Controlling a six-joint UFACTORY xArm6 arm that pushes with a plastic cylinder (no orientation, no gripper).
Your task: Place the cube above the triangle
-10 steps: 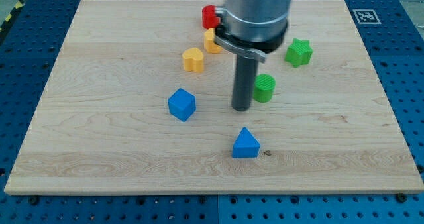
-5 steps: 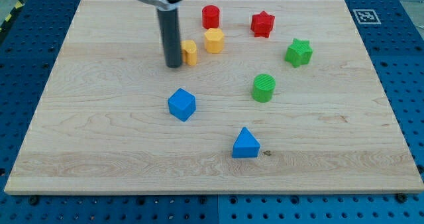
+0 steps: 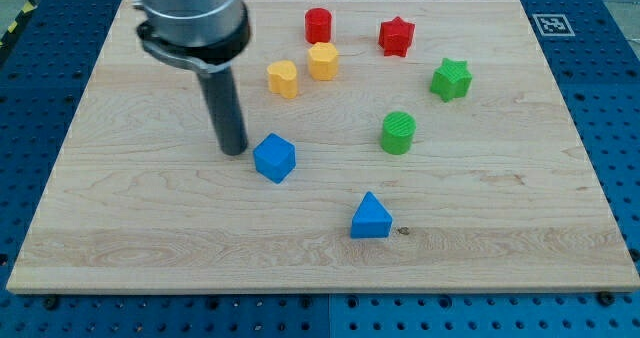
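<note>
My tip [image 3: 234, 151] has moved from beside the yellow block [image 3: 283, 79] to just left of the blue cube [image 3: 274, 158], very near it. The cube lies up-left of the blue triangle [image 3: 371, 217], unmoved. The rod carries no claw.

Board [image 3: 150, 228] pale grained wood; blue cube [image 3: 274, 158] matt plastic.

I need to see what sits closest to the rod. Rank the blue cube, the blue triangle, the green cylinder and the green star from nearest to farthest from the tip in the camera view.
From my tip:
1. Blue cube, just to the tip's right, almost touching.
2. Blue triangle, toward the view's bottom right.
3. Green cylinder, to the view's right; a near call with the triangle.
4. Green star, far toward the view's upper right.
</note>
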